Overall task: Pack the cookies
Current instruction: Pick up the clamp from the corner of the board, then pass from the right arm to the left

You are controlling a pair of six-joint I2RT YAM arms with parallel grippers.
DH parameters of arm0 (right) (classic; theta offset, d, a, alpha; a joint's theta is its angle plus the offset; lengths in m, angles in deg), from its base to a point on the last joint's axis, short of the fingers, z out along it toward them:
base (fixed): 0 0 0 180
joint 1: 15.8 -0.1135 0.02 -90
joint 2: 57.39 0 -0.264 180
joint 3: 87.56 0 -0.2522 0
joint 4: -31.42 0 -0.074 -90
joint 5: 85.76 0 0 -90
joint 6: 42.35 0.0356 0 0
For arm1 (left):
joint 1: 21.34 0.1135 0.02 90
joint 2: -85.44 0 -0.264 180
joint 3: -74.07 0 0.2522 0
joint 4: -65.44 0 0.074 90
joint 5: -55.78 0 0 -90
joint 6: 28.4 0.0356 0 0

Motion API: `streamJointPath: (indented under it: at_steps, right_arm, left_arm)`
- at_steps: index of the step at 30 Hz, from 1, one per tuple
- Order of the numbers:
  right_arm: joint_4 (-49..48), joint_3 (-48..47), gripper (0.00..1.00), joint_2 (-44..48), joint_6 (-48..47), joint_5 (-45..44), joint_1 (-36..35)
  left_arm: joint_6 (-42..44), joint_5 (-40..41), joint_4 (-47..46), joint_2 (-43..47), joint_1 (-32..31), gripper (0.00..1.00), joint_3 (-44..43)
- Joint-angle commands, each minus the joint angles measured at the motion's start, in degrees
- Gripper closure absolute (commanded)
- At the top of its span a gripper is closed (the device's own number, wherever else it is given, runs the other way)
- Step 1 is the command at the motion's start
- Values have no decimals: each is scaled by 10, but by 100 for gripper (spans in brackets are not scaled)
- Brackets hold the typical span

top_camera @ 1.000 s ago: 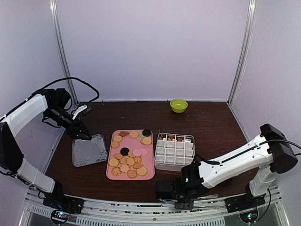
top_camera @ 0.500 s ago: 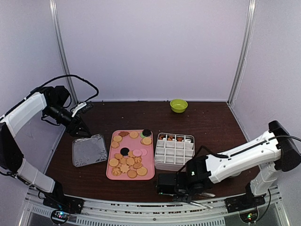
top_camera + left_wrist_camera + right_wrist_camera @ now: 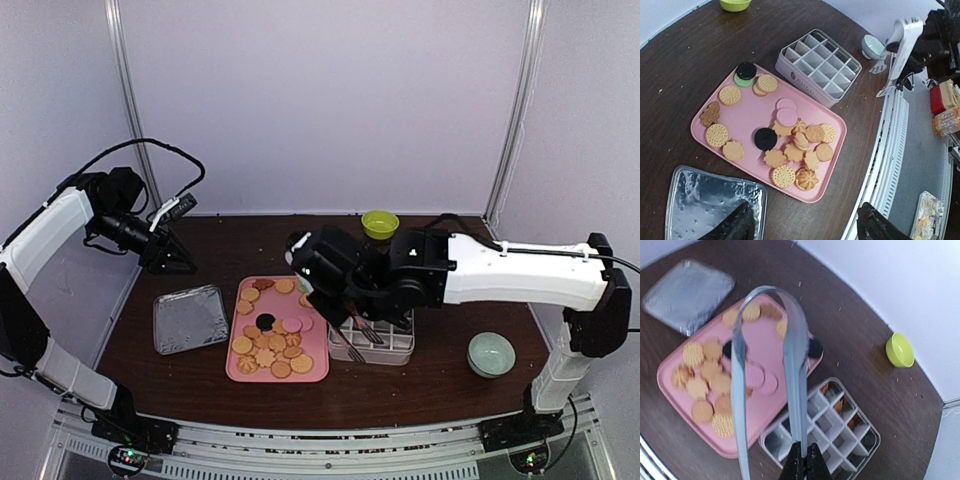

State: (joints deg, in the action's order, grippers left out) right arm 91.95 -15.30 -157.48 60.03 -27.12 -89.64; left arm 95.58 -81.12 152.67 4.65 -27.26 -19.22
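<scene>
Overhead, the right gripper point(image 3: 802, 462) hangs above the divided box point(image 3: 807, 87), clamped shut on one leg of the metal tongs point(image 3: 795, 365), whose bowed end points away from its fingers. The cookies point(image 3: 815, 133) lie below and just to the side of it, heaped on the pink tray point(image 3: 747, 117); a few more stand in the box's far row of cells. The left gripper point(image 3: 805, 227), jaws apart and holding nothing, hovers well off to the other side with the foil tray point(image 3: 715, 200) beneath it.

The step in hand appears to be bringing the tool to the left gripper, with most of the packing not yet done. The next move likely calls for handing the tongs over to the left gripper. With only one leg pinched, squeezing may first need a better hold.

By count: one pair of tongs, one pink tray, one divided box, one foil tray and two bowls, a green bowl point(image 3: 380, 223) and a pale bowl point(image 3: 491, 354). On the tray sit roughly twenty-two cookies: about sixteen tan, two black, two pink, one green, one brown. Overlaps leave the total uncertain.
</scene>
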Motion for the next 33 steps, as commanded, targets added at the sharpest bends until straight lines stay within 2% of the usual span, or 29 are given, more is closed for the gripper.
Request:
streamJointPath:
  at_steps: [1, 4, 9, 12, 19, 29, 33]
  right_arm:
    - [-82, -108, 100, -29, 15, -36, 22]
    - [-148, -144, 100, -35, 33, -8, 32]
    - [-298, -109, 100, -14, 85, 46, 41]
    - [-377, -73, 100, -4, 108, 69, 44]
    - [-469, -42, 100, -5, 140, 101, 48]
    - [-527, -26, 100, -13, 173, 130, 61]
    - [-547, -10, 100, -10, 184, 142, 66]
  left_arm:
    - [-3, -79, 4, 12, -31, 25, -22]
    - [-1, -125, -3, 12, -54, 17, -24]
    - [-9, -168, -18, -3, -94, 17, -38]
    - [-15, -188, -18, -18, -124, 21, -54]
    - [-18, -222, -18, -31, -149, 33, -66]
    - [36, -241, 48, -46, -160, 51, -70]
    - [61, -244, 77, -52, -161, 64, -72]
